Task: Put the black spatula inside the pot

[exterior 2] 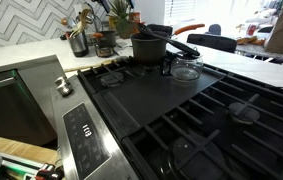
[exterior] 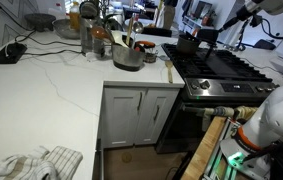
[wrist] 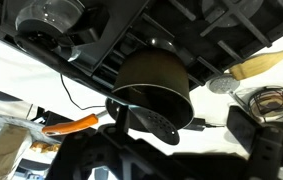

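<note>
Black spatula (wrist: 159, 122) at pot (wrist: 151, 80) rim, just before open claw (wrist: 171, 148).

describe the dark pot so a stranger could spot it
Start at the black stove and look to its far end. The pot is the small cylinder on the grates there, beside a clear glass item. Unlike the wider shiny silver pot on the white counter, it is near-black.

Silver pot (exterior: 128, 58); striped towel (exterior: 41, 161)

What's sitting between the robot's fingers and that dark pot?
The black spatula lies between the fingers and the pot, as the wrist view shows.
</note>
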{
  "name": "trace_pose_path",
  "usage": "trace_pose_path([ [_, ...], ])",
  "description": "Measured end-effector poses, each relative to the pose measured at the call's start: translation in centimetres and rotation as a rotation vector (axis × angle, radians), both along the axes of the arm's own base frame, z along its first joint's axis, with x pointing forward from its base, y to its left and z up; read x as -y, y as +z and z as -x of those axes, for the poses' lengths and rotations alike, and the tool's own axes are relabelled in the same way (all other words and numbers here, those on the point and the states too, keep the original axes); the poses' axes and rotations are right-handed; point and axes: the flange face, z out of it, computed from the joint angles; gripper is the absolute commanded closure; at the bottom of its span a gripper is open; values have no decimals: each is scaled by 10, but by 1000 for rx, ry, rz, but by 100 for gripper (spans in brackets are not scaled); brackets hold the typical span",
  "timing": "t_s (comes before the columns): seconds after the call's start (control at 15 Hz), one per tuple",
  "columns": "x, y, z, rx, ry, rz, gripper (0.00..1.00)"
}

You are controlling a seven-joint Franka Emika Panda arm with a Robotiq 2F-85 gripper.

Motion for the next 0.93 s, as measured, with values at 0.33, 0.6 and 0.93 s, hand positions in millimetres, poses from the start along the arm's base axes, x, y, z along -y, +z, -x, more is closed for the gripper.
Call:
trace_pose_path([
  [0.33, 8, 0, -13, -3, -19, 1, 0],
  [0.6, 9, 1, -12, -1, -22, 2, 0],
  [0.93, 10, -2, -15, 13, -20, -42, 0],
])
